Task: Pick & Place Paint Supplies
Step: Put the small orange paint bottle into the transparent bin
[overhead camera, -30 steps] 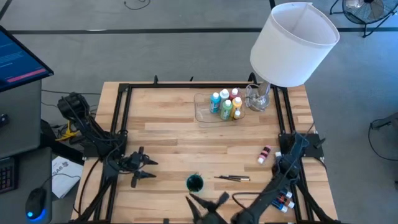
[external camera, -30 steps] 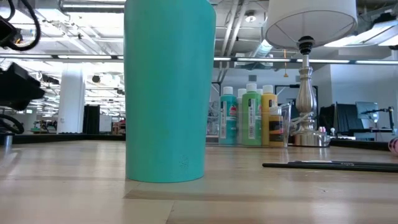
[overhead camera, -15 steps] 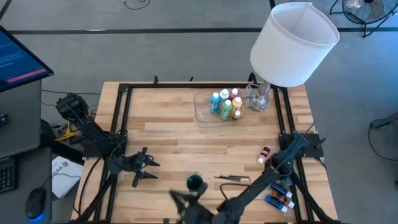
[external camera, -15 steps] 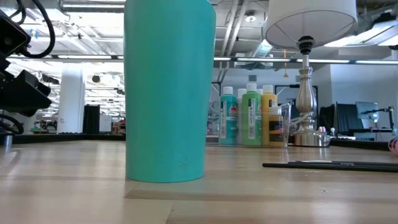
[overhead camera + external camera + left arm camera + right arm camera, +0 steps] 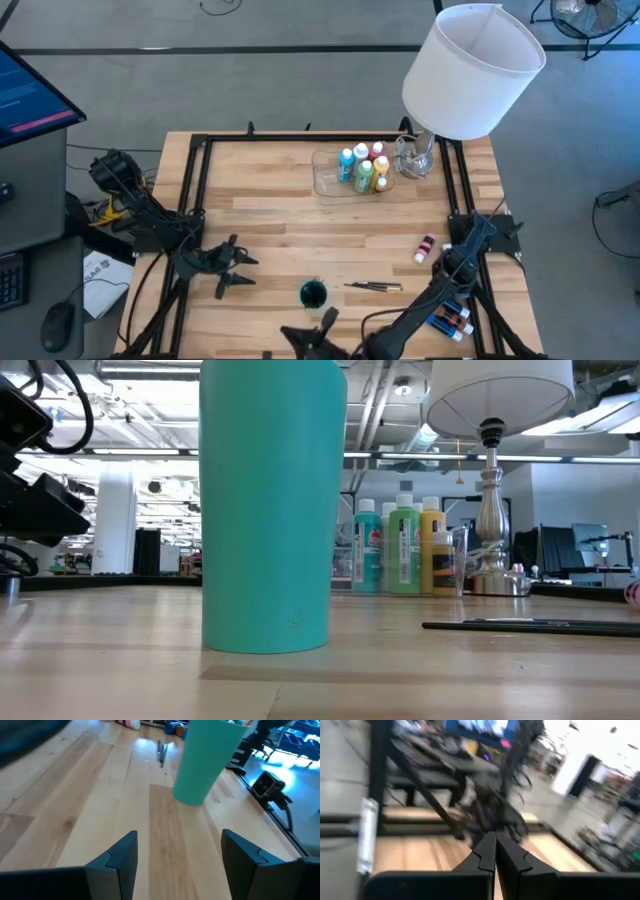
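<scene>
— Right gripper (image 5: pixel 322 322)?
— Down at the table's near edge, about 6 o'clock on the high view, just nearer than the teal cup (image 5: pixel 313 293). Fingers (image 5: pixel 490 851) pressed together, tips meeting, nothing between them. Holding nothing.

— And the brushes?
— Two thin dark-handled brushes (image 5: pixel 374 286) lying flat on the wood, side by side, just beside the cup at its 3 o'clock. From the right gripper, up and toward 2 o'clock, near but apart. Seen as one long dark line on the low view.

— Other supplies?
— Pink paint bottle (image 5: pixel 426 248) on its side farther toward 3 o'clock, near the right rail, well apart from both grippers. Tiny coloured bottles (image 5: pixel 452 318) clustered at the near right corner, partly under the right arm. Upright white-capped bottles (image 5: pixel 363 167) standing in the clear plastic tray (image 5: pixel 325 184) at about 1 o'clock, beside the lamp base; teal, green and yellow ones visible on the low view.

— Left gripper (image 5: pixel 238 270)?
— Over the table's left side, around 8 o'clock, spread open and empty. Pointing toward the cup, which stands ahead of its fingers (image 5: pixel 120 860) in the wrist view, brushes beyond it. Well apart from every bottle.

— Anything touching a gripper?
— Nothing seen touching either one.
</scene>
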Available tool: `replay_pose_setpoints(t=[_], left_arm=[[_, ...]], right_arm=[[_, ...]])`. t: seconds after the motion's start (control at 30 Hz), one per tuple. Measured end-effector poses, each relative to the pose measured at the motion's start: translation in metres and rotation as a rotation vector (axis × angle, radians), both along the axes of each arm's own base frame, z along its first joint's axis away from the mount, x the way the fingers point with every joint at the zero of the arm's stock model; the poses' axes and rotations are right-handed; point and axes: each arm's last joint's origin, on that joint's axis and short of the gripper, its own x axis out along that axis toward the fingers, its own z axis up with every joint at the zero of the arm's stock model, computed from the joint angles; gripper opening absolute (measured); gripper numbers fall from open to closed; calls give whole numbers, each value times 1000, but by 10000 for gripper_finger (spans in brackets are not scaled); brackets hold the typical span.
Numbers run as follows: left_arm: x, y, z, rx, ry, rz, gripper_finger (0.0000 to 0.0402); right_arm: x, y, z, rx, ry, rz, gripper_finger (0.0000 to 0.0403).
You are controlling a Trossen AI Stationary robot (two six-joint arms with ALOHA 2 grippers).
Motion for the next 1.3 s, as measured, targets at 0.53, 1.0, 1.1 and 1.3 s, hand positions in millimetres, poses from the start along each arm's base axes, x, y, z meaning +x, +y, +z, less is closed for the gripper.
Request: replay_pose_setpoints(t=[0.53, 1.0, 1.1, 1.3], left_arm=[[5, 7, -2, 53, 11, 49, 186], [14, 18, -3, 81, 21, 119, 186], [16, 21, -3, 84, 22, 139, 186], [24, 34, -3, 146, 27, 216, 186]], right_arm=[[-82, -24, -20, 91, -141, -243, 0], [-92, -75, 20, 1, -79, -301, 0], [-96, -94, 37, -45, -49, -325, 0], [-128, -157, 65, -50, -45, -392, 0]])
